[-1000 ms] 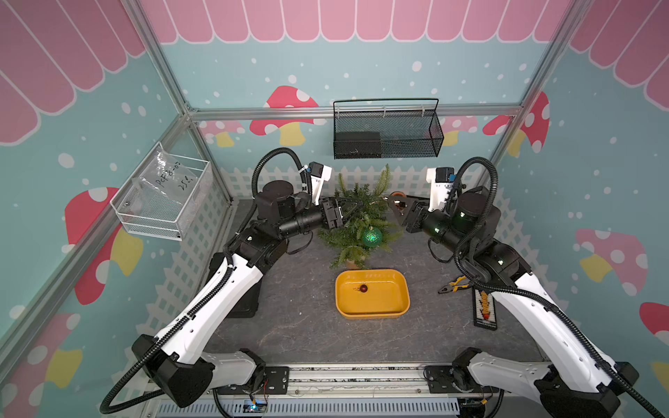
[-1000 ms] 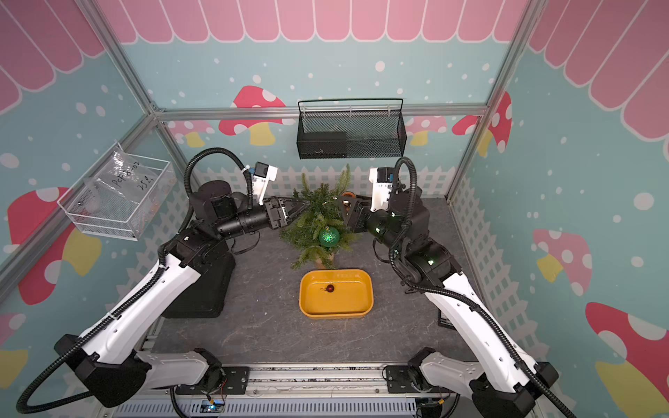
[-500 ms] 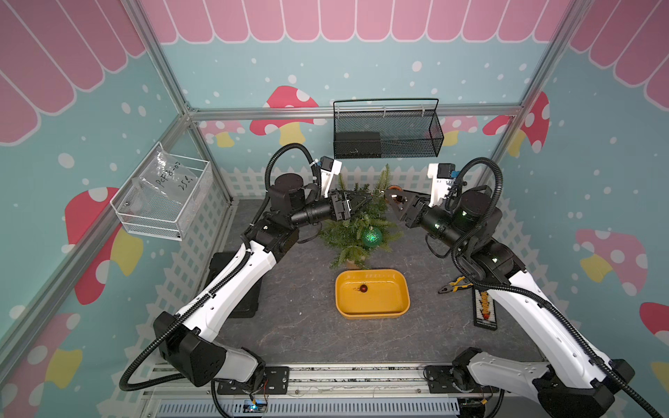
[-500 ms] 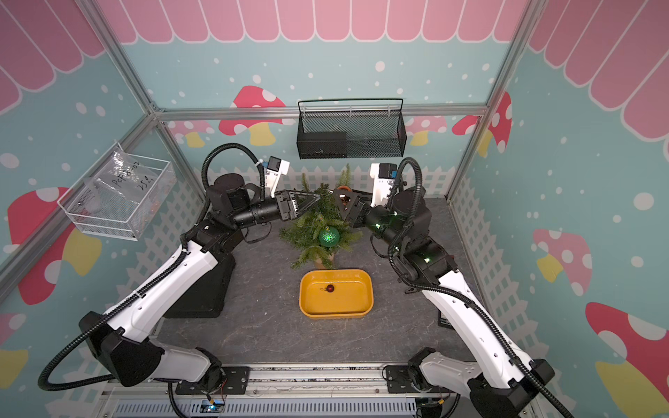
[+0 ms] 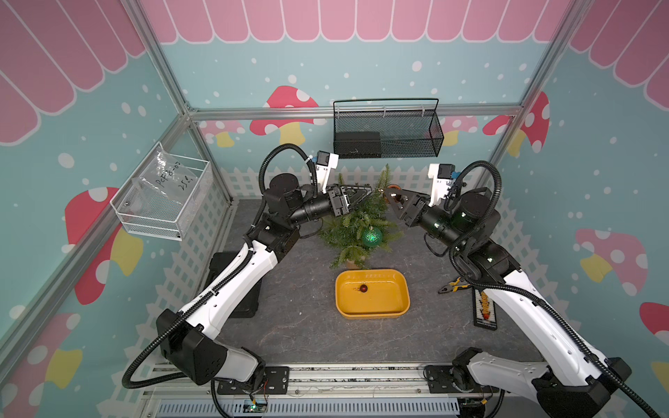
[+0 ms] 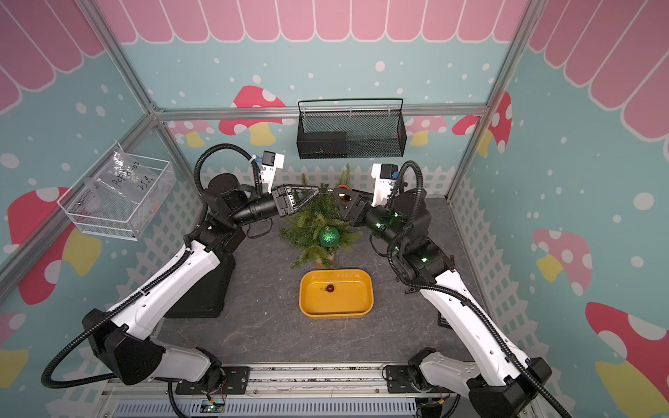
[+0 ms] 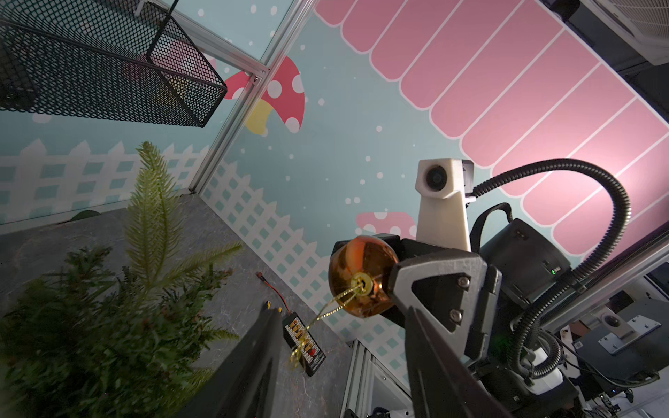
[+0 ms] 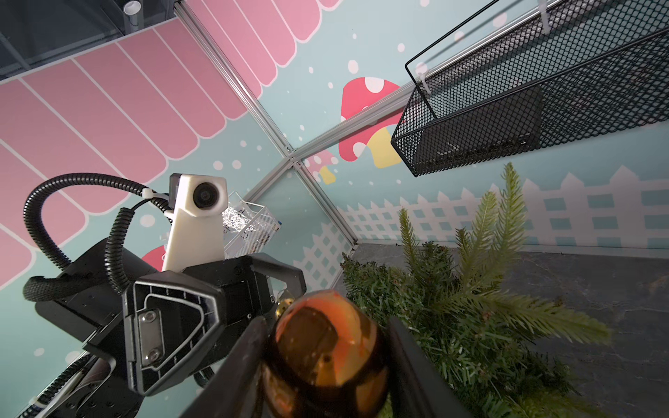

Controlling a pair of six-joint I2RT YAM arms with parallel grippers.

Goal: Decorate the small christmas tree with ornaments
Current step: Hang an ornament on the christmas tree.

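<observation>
Where the tree [image 5: 356,224] stands at twelve o'clock, the right gripper [image 5: 392,195] clasps an orange ball [image 8: 325,347] by its body and the left gripper [image 5: 367,191] gapes alongside. The tabletop [image 5: 297,325] is open around the tray [image 5: 373,314]. The gold string [image 7: 336,304] is blurred.

Top views: bright, even overhead light, soft shadows on the grey table [image 5: 289,336], sharp throughout. Wrist views: dimmer, and the straight frame rails [image 7: 237,119] bow toward the edges (wide lens). Close up, the small christmas tree [image 7: 90,325] is dark and smeared. The copper-orange ornament [image 8: 325,347] carries glare patches, slightly soft.
</observation>
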